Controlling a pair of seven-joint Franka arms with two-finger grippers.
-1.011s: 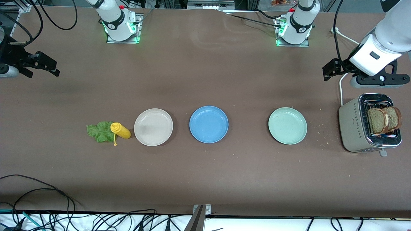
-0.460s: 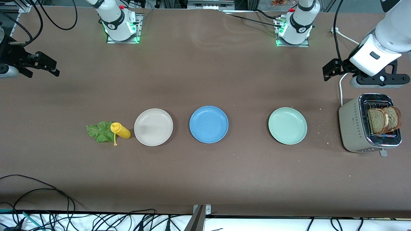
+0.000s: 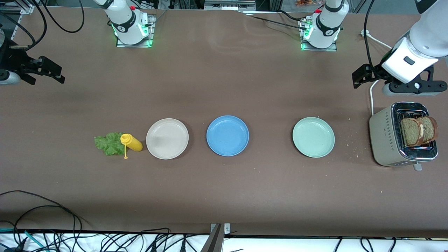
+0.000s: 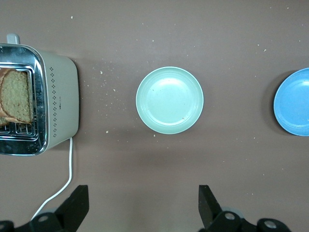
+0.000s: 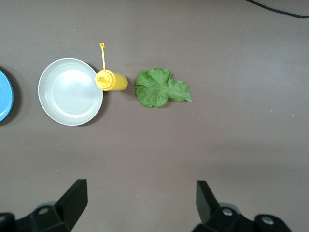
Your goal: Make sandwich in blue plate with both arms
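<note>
The blue plate (image 3: 227,135) lies bare in the middle of a row of three plates; its edge also shows in the left wrist view (image 4: 294,102) and the right wrist view (image 5: 4,96). Two brown bread slices (image 3: 418,131) stand in the toaster's slots (image 4: 17,99). A ruffled green lettuce leaf (image 3: 108,143) lies flat on the table (image 5: 161,88). My left gripper (image 3: 362,75) hangs open and holds nothing over bare table beside the toaster (image 4: 142,195). My right gripper (image 3: 47,70) hangs open and holds nothing over bare table at the right arm's end (image 5: 141,189).
A beige toaster (image 3: 388,138) with a white cord (image 4: 60,186) stands at the left arm's end. A pale green plate (image 3: 313,137) and a beige-white plate (image 3: 167,138) flank the blue one. A yellow squeeze bottle (image 3: 131,142) lies between the lettuce and the beige-white plate.
</note>
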